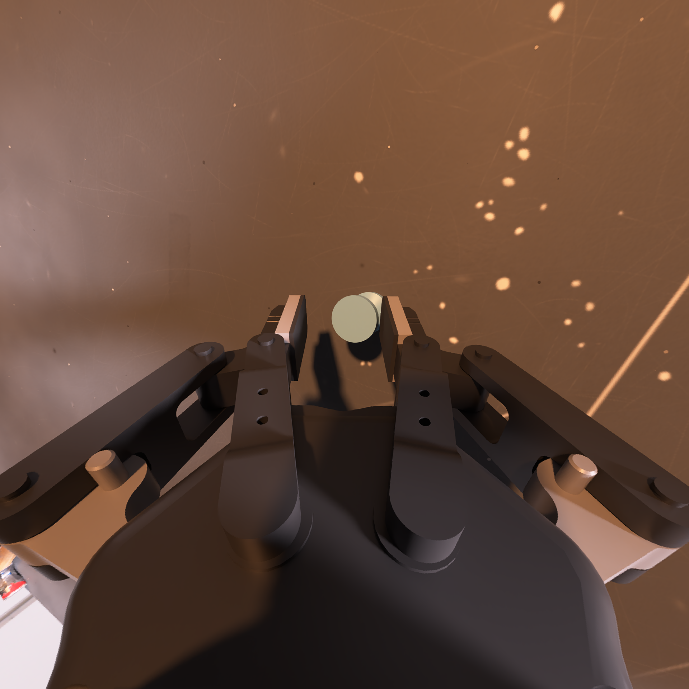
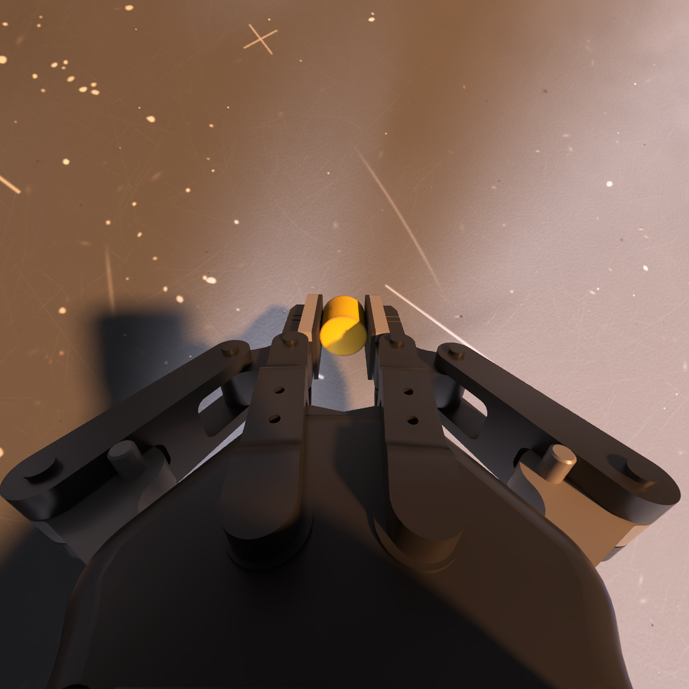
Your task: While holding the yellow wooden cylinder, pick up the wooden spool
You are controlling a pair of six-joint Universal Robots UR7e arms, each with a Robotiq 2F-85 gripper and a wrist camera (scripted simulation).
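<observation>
In the left wrist view, the pale wooden spool (image 1: 354,318) lies between the fingers of my left gripper (image 1: 343,300), one flat round end facing the camera. It sits against the right pad (image 1: 389,328). A clear gap separates it from the left pad (image 1: 296,324), so the jaws are open around it. Its dark shadow falls on the brown table just below it. In the right wrist view, my right gripper (image 2: 343,298) is shut on the yellow wooden cylinder (image 2: 343,328), both pads pressing its sides, and holds it above the table.
The scratched brown table (image 1: 335,149) with pale specks fills both views, also in the right wrist view (image 2: 484,186). A table edge and pale floor (image 1: 22,641) show at the lower left of the left wrist view. A dark arm shadow (image 2: 141,358) lies on the table.
</observation>
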